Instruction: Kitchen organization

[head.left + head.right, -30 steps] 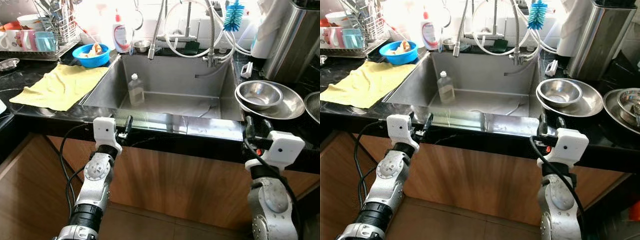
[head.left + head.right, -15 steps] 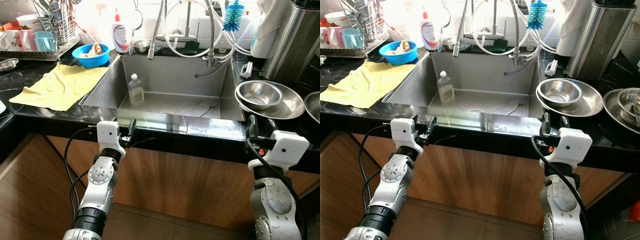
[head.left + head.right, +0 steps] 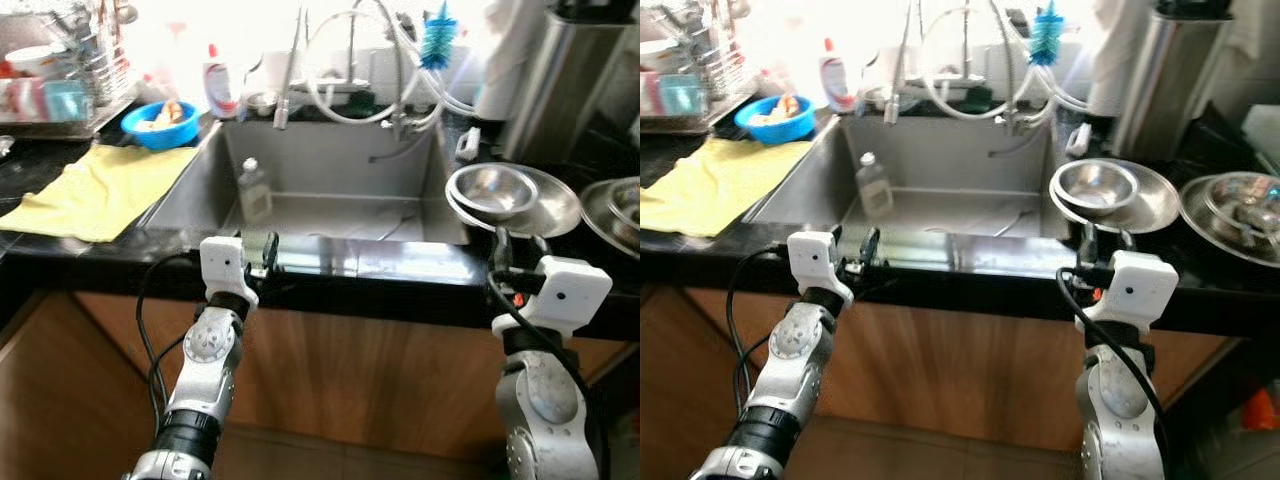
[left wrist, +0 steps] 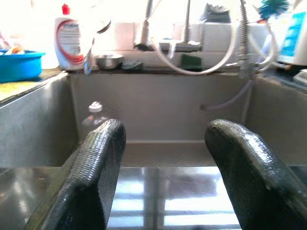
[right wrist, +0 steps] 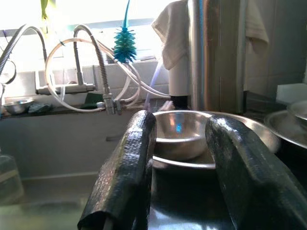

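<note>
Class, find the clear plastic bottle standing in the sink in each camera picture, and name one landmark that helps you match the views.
Left eye view: bottle, sink's left side.
Right eye view: bottle, same spot.
Left wrist view: bottle, behind one pincer finger.
Right wrist view: a clear shape at the picture's edge; cannot tell.
Shared landmark: the blue bottle brush above the taps.

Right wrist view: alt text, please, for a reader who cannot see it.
The open right gripper points at nested steel bowls on the dark counter. Behind stand faucet hoses, a teal bottle brush and a tall steel canister.
</note>
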You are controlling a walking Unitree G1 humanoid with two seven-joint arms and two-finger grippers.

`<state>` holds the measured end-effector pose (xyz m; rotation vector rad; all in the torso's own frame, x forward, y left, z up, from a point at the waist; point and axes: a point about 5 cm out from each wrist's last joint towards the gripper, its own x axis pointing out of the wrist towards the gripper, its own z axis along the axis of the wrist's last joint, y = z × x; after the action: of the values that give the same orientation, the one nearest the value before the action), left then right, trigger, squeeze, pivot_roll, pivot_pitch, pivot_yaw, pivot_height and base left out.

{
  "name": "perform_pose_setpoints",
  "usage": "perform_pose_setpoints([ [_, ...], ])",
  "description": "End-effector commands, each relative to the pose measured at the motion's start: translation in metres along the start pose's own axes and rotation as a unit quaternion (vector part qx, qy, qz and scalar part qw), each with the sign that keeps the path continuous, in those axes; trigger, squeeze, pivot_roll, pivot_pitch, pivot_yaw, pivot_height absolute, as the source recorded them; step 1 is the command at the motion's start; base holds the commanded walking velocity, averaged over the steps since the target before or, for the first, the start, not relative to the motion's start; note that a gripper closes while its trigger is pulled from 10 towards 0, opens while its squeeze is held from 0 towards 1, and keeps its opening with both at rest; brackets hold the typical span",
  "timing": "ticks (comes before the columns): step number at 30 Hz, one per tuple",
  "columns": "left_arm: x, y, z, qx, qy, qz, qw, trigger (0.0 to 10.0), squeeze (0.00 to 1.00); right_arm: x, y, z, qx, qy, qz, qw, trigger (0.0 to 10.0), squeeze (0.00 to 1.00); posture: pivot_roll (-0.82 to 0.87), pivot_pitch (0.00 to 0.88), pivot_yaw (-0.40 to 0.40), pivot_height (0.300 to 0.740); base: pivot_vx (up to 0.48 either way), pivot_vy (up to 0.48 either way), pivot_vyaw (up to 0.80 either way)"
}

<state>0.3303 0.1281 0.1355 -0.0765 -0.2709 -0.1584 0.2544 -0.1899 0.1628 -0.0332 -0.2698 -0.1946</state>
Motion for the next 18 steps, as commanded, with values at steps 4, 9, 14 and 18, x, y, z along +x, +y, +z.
perform_pose_setpoints([
  [4, -0.0016, 0.0054, 0.0033, 0.004, -0.01, 0.013, 1.0, 10.0, 0.0, 0.0002, 0.0022, 0.0046, -0.002, -0.007, 0.005, 1.0, 10.0, 0.0, -0.18, 0.0, 0.056, 0.74, 0.12, 0.0, 0.0],
  [9, -0.0012, 0.0048, 0.0049, 0.002, -0.014, 0.017, 1.0, 10.0, 0.0, 0.0005, 0.0036, 0.0052, -0.004, -0.007, 0.007, 1.0, 10.0, 0.0, -0.18, 0.0, 0.051, 0.74, 0.0, 0.0, 0.0],
  [14, -0.0008, 0.0048, 0.0066, -0.001, -0.019, 0.018, 1.0, 10.0, 0.0, 0.0005, 0.0055, 0.0056, -0.005, -0.008, 0.009, 1.0, 10.0, 0.0, -0.18, 0.0, 0.05, 0.74, 0.0, 0.0, 0.0],
  [18, -0.0009, 0.0044, 0.0072, -0.003, -0.021, 0.013, 1.0, 10.0, 0.0, -0.0003, 0.0063, 0.0059, -0.006, -0.007, 0.011, 1.0, 10.0, 0.0, -0.18, 0.0, 0.049, 0.74, 0.0, 0.0, 0.0],
])
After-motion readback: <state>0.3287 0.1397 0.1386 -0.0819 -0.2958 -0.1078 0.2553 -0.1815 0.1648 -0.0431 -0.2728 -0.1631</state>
